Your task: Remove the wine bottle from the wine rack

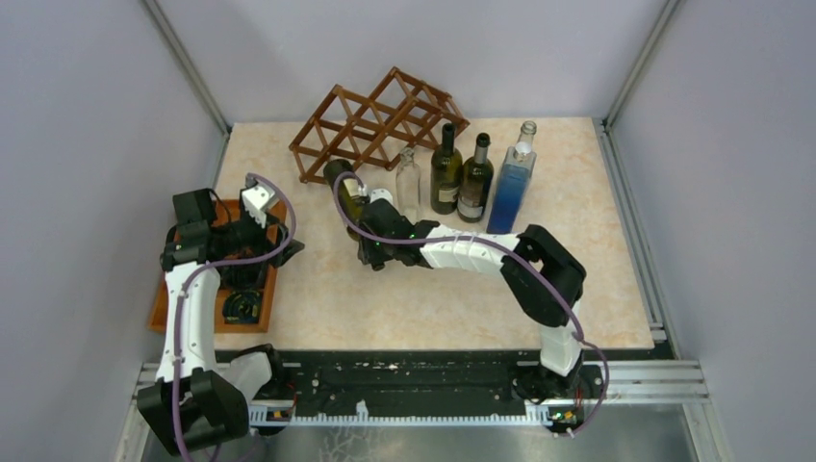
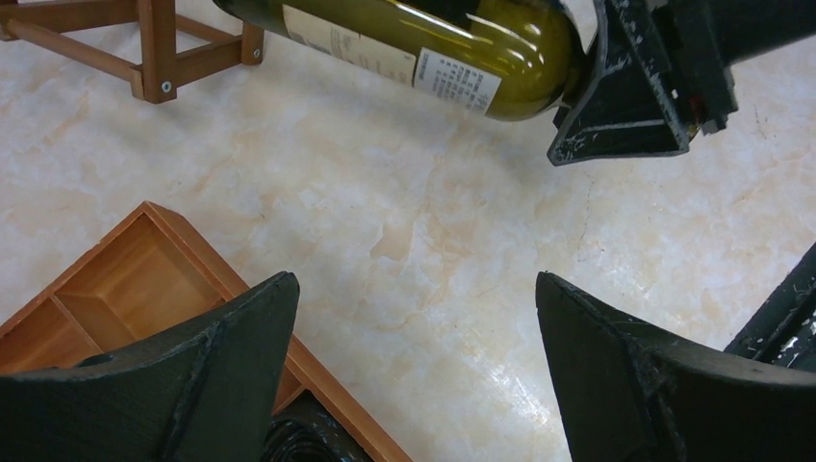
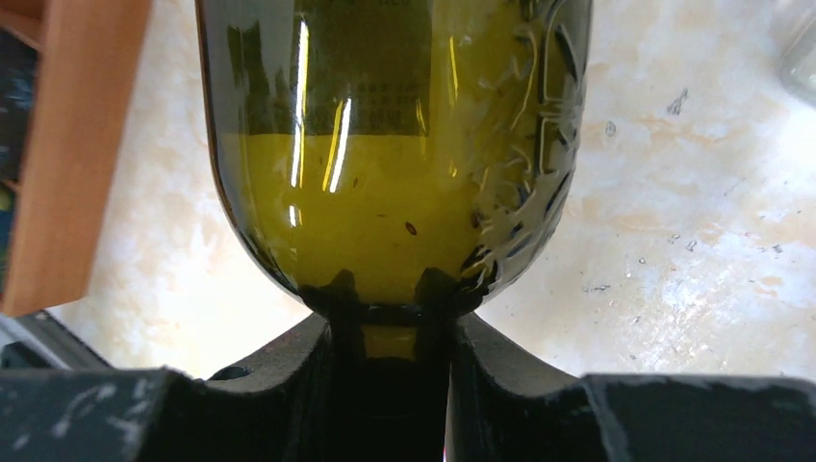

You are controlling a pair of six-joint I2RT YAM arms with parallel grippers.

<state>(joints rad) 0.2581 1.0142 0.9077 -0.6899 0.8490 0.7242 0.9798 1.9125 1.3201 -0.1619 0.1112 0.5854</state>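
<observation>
R claw (image 3: pixel 390 332) clamped on wine bottle (image 3: pixel 385 183) neck nr wine rack (image 1: pixel 377 119); L claw (image 2: pixel 414 294) open, empty.

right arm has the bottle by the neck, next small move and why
Probably draw the right gripper a little toward the arms' bases, pulling the wine bottle along its axis. The gripper is shut on its neck, the bottle lies near level, and its base sits close to the wine rack; I cannot tell if it has cleared the slats.

The wine bottle (image 1: pixel 344 191) is just before the wine rack (image 1: pixel 380 120), four bottles (image 1: pixel 474 178) standing right, tray (image 1: pixel 159 313) left.
</observation>
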